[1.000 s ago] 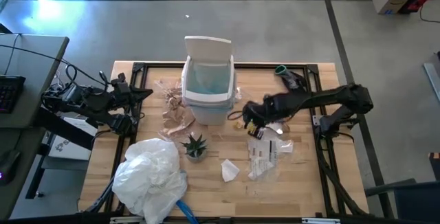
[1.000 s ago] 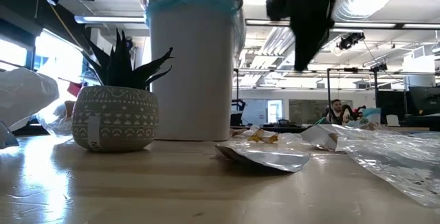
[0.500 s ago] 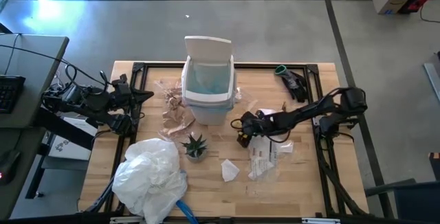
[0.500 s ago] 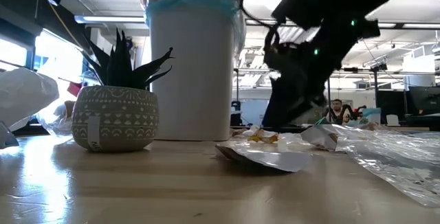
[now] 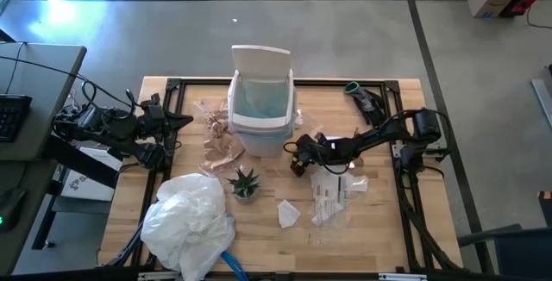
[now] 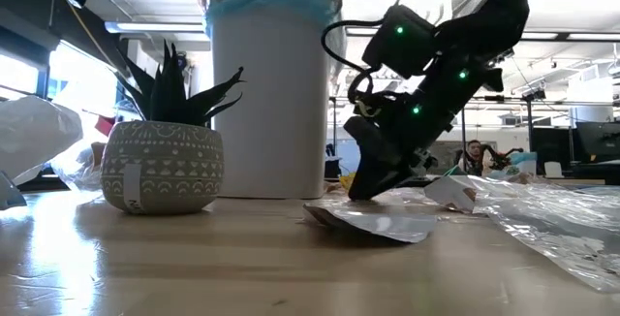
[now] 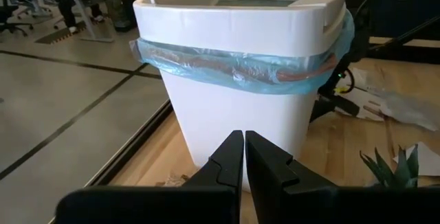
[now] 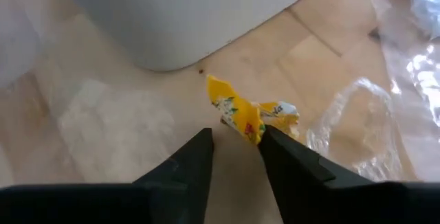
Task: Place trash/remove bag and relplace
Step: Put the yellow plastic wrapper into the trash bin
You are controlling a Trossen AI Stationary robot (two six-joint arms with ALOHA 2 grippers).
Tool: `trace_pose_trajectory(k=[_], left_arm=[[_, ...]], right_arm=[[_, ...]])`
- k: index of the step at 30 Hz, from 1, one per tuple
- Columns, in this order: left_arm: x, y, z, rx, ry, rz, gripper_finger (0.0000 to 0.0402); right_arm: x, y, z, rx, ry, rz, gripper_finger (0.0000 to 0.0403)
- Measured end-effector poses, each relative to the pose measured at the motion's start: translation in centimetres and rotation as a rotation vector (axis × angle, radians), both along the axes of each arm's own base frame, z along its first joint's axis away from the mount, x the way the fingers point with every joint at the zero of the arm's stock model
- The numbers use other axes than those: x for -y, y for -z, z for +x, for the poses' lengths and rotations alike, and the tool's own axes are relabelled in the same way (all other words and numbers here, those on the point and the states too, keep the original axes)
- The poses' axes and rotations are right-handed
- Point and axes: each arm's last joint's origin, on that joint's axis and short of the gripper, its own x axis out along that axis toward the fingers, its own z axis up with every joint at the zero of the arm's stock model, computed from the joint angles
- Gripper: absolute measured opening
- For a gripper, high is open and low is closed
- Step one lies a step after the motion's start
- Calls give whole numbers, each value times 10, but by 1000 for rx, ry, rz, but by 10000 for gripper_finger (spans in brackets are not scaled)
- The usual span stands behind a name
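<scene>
The white bin [image 5: 261,109] stands at the table's far middle, lid up, with the light-blue bag [image 7: 240,66] lining it and folded over its rim. A small yellow wrapper [image 8: 247,117] lies on the table by the bin's base, to its right. My right gripper [image 8: 234,152] is low over the table, slanting down, open, with its fingertips at the wrapper's near end; in the high view the right gripper [image 5: 298,162] is just right of the bin. My left gripper [image 7: 244,152] is shut at the table's left edge, facing the bin. My right gripper comes at the yellow wrapper slanting down from the table's right, with one fingertip [image 8: 271,138] right beside the wrapper's near end [image 8: 253,133]. Whether it touches the wrapper I cannot tell. The wrapper lies crumpled on the table.
Brown paper pieces [image 5: 220,143] lie left of the bin. Clear plastic wrappers [image 5: 335,195] and a white scrap [image 5: 287,214] lie to the right and near. A potted plant [image 5: 245,182] and a big white plastic bag [image 5: 190,221] sit near the front left.
My right gripper has come down from above the table to just over its top and moved toward the bin's base, tipping to a less steep slant. The left arm has kept still.
</scene>
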Motion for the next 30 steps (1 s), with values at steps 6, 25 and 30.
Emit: trace_pose_trajectory(k=[6,25,30], left_arm=[[0,0,0,-5,7,8,0],[1,0,0,-11,25,7,0],[1,-1,1,2,27,11,0]], right_arm=[[-7,-2,1,16,-40,0,10],[-80,-169,-29,520,-450,50,0],[-71,-231,-20,658,-554,-164,0]])
